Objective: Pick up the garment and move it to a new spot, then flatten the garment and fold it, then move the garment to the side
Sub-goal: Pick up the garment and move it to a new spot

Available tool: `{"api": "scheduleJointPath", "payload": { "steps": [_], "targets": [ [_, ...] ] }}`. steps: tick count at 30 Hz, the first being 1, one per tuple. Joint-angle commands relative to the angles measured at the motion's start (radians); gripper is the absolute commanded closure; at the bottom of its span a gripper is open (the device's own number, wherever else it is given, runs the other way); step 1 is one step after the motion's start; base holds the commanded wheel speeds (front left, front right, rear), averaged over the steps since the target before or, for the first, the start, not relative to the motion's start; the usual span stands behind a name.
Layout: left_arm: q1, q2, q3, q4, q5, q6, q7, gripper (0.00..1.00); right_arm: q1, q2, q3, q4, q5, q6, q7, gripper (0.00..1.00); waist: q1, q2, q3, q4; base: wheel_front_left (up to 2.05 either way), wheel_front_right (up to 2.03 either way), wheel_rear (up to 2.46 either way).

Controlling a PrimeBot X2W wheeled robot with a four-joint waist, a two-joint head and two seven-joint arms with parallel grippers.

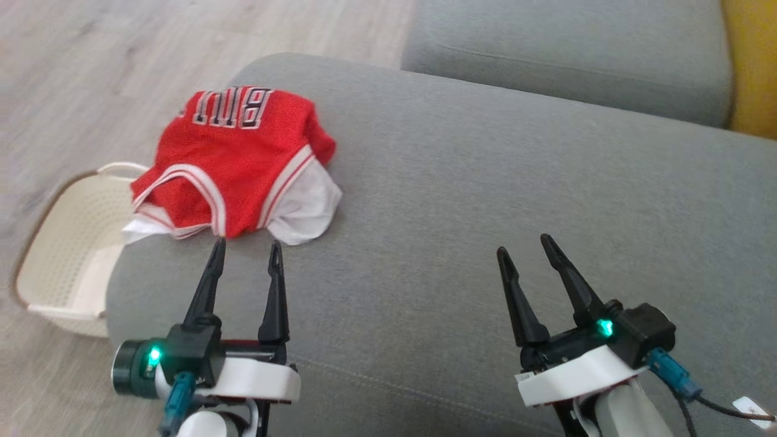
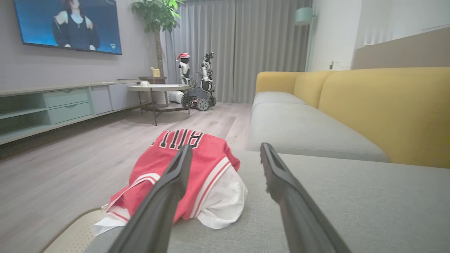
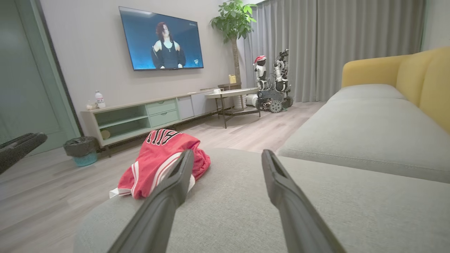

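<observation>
The garment point(image 1: 234, 155) lies bunched at ten o'clock on the grey cushion point(image 1: 461, 200), just beyond the left gripper point(image 1: 247, 244). That gripper and the right gripper point(image 1: 523, 243) stand spread and empty. The mesh is probably light and limp, so a raised, trimmed edge looks best to pinch.

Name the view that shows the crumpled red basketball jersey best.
Head view: the crumpled red basketball jersey shows whole, from above. In the left wrist view a dark finger crosses it; in the right wrist view it sits smaller, a finger covering its near edge.

head: high, looking down | wrists: low, level | shared: garment point(image 1: 234, 161), sofa point(image 1: 485, 182)
</observation>
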Motion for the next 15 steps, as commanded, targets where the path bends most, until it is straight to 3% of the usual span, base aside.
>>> {"api": "scheduleJointPath", "payload": {
  "steps": [1,12,15],
  "targets": [
    [-0.03,-0.003,0.039,-0.039,0.002,0.001,-0.006,0.0,-0.025,-0.002,0.022,-0.033,-0.001,0.007,-0.008,0.0,0.0,0.0,-0.008,0.04,0.0,0.0,0.0],
    [-0.029,-0.003,0.06,-0.056,0.005,-0.007,-0.006,0.0,-0.025,-0.002,0.021,-0.041,0.003,0.007,-0.008,0.0,0.0,0.0,0.011,0.105,0.0,0.0,0.0],
    [-0.063,0.004,0.057,-0.049,0.024,-0.035,-0.006,0.0,-0.032,-0.002,0.02,-0.044,-0.002,0.007,-0.008,0.0,0.0,0.0,0.036,0.103,0.0,0.0,0.0]
  ]
}}
